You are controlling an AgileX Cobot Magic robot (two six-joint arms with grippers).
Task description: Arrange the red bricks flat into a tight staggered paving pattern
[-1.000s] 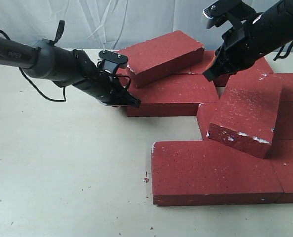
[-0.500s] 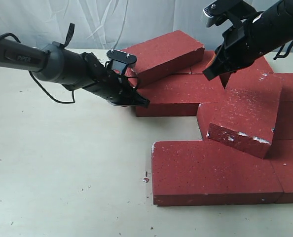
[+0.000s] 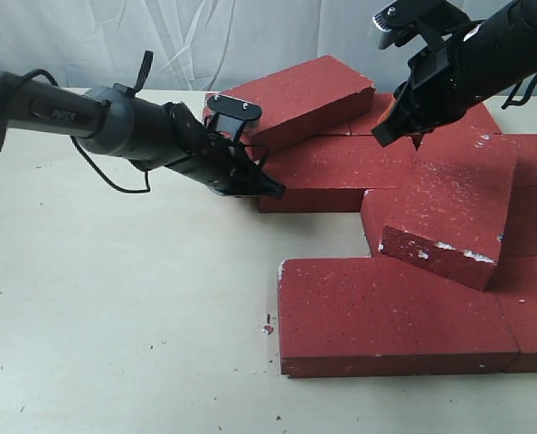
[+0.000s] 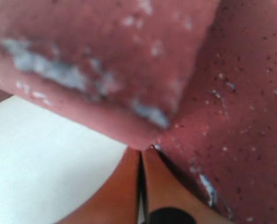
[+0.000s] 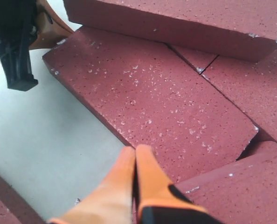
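Observation:
Several dark-red bricks lie at the right of the table. One brick is tilted, resting on a flat brick. Another tilted brick leans on flat ones near the right. A large flat brick lies at the front. My left gripper is shut, its tips pressed where the tilted brick meets the flat brick. Raised over the flat brick, my right gripper is shut and holds nothing; it also shows high up at the right as the right gripper.
A cream table spreads out to the left and front. A white cloth backdrop hangs behind. More flat bricks run off the right edge. The left arm's black cable loops over the table.
My left gripper has slid to the right along the table, pushing the flat brick and reaching the corner under the tilted brick. The right arm has hardly moved.

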